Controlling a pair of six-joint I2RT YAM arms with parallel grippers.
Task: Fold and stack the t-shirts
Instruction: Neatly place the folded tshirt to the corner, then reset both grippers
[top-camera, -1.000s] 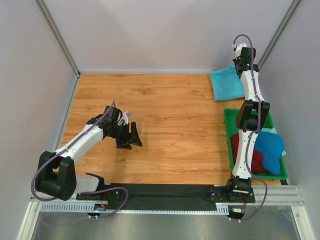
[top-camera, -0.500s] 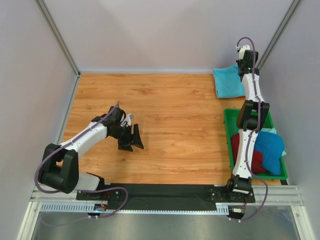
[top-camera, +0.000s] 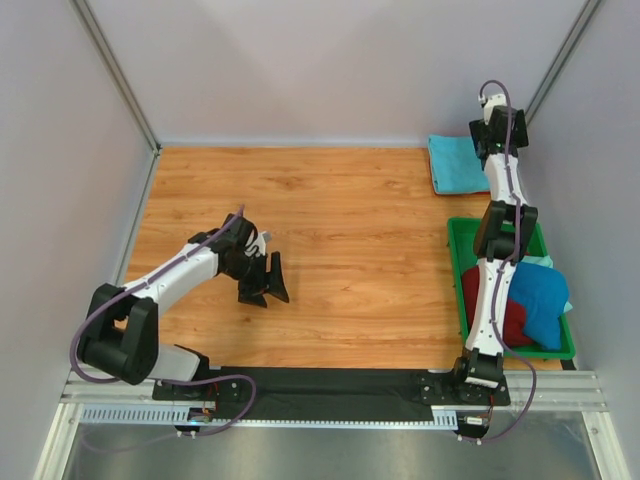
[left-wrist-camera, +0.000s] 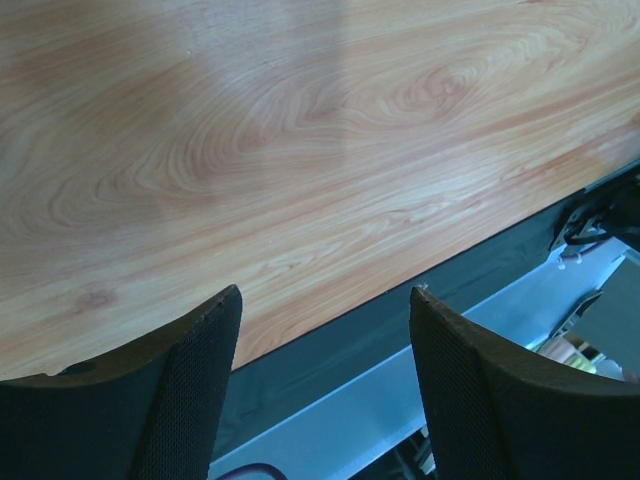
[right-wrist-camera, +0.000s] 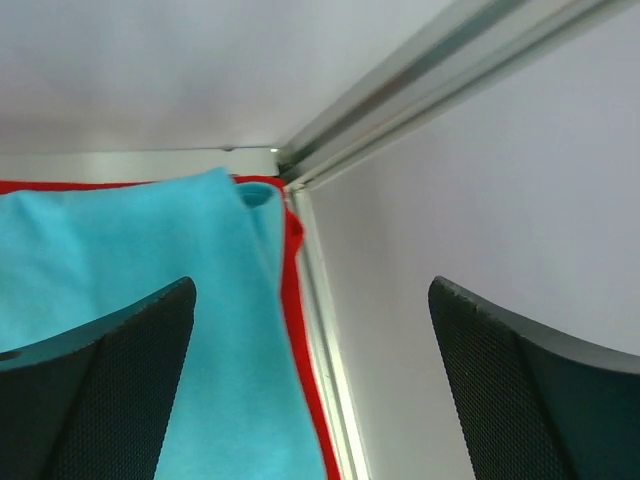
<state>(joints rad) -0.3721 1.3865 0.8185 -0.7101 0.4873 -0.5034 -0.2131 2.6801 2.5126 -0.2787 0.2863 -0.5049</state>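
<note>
A folded light turquoise t-shirt (top-camera: 456, 165) lies in the far right corner of the table. In the right wrist view the turquoise t-shirt (right-wrist-camera: 140, 320) rests on a bright red t-shirt (right-wrist-camera: 297, 330), of which only a thin edge shows. My right gripper (top-camera: 492, 128) hangs over this pile's right edge, open (right-wrist-camera: 310, 285), holding nothing. A dark red t-shirt (top-camera: 474, 292) and a deeper blue t-shirt (top-camera: 541, 297) lie bunched in the green tray (top-camera: 456, 236). My left gripper (top-camera: 268, 284) hovers low over the table's left half, open (left-wrist-camera: 325, 292) and empty.
The enclosure's metal corner post (right-wrist-camera: 420, 90) and right wall (right-wrist-camera: 480, 200) stand right beside the shirt pile. The table's near edge and black base strip (left-wrist-camera: 400, 320) lie just under the left gripper's view. The right arm stretches over the tray.
The right gripper has opened and let go of the turquoise t-shirt, which lies in the corner. The left arm drifted slightly right and nearer.
</note>
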